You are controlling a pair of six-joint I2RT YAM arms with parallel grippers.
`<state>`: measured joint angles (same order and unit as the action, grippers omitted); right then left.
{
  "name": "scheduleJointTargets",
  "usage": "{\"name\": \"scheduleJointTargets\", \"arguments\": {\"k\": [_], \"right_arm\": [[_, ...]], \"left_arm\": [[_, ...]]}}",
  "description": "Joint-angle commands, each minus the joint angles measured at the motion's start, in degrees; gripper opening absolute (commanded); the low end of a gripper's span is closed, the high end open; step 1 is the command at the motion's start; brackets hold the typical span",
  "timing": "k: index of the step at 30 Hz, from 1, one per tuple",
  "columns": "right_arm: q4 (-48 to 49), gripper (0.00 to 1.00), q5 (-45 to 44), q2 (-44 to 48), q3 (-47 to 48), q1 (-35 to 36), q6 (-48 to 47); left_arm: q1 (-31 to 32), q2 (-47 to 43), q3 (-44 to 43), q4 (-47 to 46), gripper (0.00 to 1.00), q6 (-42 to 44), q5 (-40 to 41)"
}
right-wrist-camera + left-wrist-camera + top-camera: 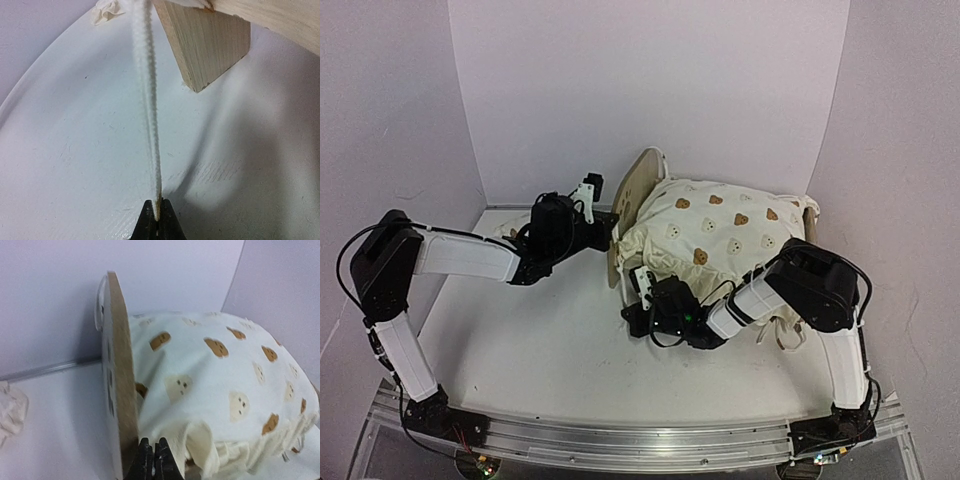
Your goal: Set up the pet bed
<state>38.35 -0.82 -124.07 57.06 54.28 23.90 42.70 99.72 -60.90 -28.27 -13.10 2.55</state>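
So the pet bed (635, 195) is sitting at the back middle of the table (550, 340), a bit right of centre, close to the rear wall. From the left wrist view you see its headboard (122, 390) edge-on and standing upright.

The bear-print cushion (720, 225) is already in the frame, but it's puffed up way above the boards and the ruffle spills over the near side, so I'd call it dropped in, not properly settled.

The right gripper (157, 219) is down low at the front corner and clamped tight on one thin white tie (146, 90). The tie runs taut from the fingertips up toward the cushion, right past a wooden foot (210, 45) of the frame. My guess is it's pulling the tie to get it positioned or drag the cushion corner down.

The left gripper (153, 462) is pinched closed at the edge of the headboard, well above the table, right where the cushion meets the wood. I can't see clearly what's between its fingers, but it's probably holding something thin.

The little matching pillow (9, 410) isn't in the bed at all. It's lying on the table well off to the left.
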Motion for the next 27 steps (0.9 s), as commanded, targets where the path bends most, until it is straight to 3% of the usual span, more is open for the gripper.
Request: {"name": "scheduleJointTargets", "arguments": {"k": [1,5,10,17,23,27], "right_arm": [[-9.51,0.00,0.43,-0.10,5.63,-1.35,-1.52],[-15.97,0.00,0.42,-0.83,9.85,-3.16,-3.72],[-23.84,0.00,-3.68,-1.45,11.94,-3.98,-10.70],[-30.90,0.00,-2.19,-3.56,13.47,-3.91,-18.15],[-31.84,0.00,-2.75,-4.88,12.04,-4.31,-16.19],[-31.42,0.00,-2.68,-4.77,12.80,-5.21,-15.49]], "left_arm": [[-0.42,2.68,-6.08,-19.62,0.00,13.33,13.69],[-0.42,3.32,-8.69,-20.96,0.00,19.77,16.74],[0.08,1.47,-5.56,-25.73,0.00,17.31,18.83],[-0.60,12.20,-19.71,-28.04,0.00,20.93,30.34],[-3.01,14.94,-25.08,-28.46,0.00,22.42,31.19],[-2.79,12.24,-21.07,-28.58,0.00,22.07,27.41]]}}
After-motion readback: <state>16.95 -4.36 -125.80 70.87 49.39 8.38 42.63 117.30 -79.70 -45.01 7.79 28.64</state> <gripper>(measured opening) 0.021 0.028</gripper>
